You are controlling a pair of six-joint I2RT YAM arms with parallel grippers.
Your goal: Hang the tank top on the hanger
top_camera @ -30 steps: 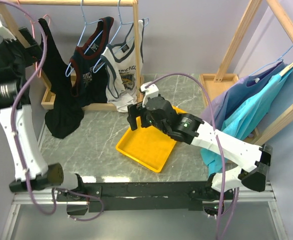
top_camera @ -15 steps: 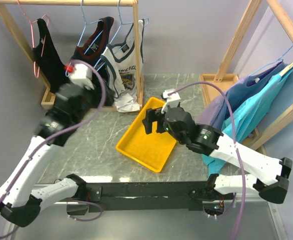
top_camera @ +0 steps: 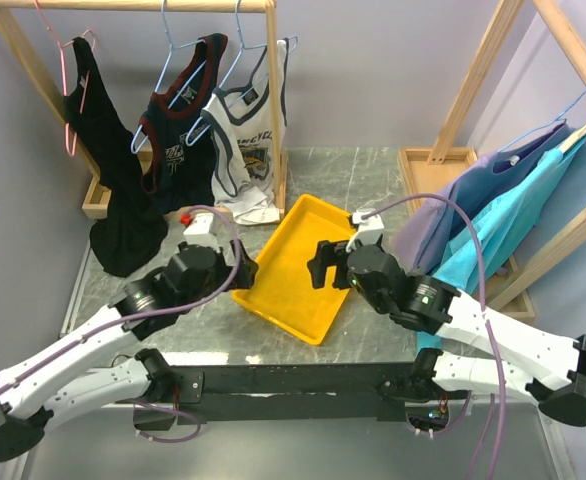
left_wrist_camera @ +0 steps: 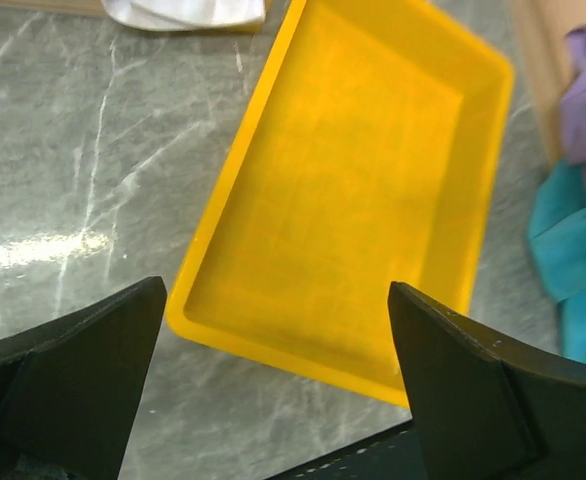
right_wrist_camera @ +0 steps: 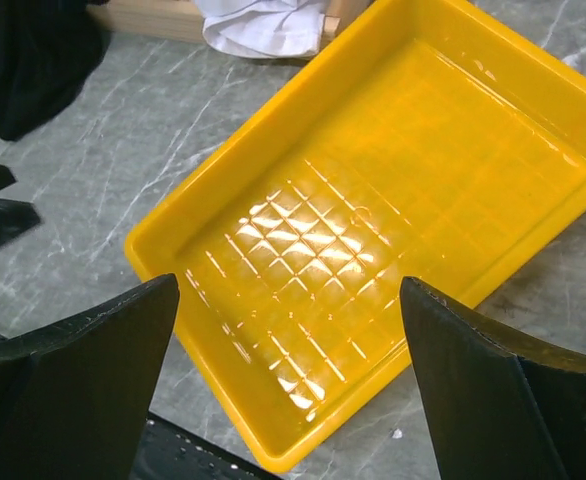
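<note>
Hanging by a narrow strap from the thin pink-red wire hanger [top_camera: 71,125], the plain black sleeveless fabric tank top [top_camera: 108,170] droops long and limp. It is well off to the far left of the shallow rectangular yellow plastic tray [top_camera: 293,275]. Its crumpled hem pools on the grey, white-veined stone-look tabletop [top_camera: 373,185], and the hanger's hook reaches up to the pale wooden rail of the clothes rack [top_camera: 133,5].

The tray is glossy with rounded corners, and its floor is embossed with a fine diamond grid.

The left gripper [top_camera: 243,270] sits at the tray's near-left edge, its blunt black wedge fingers spread wide around nothing. The right gripper [top_camera: 320,265] hangs over the tray's right side, equally splayed and empty.
</note>
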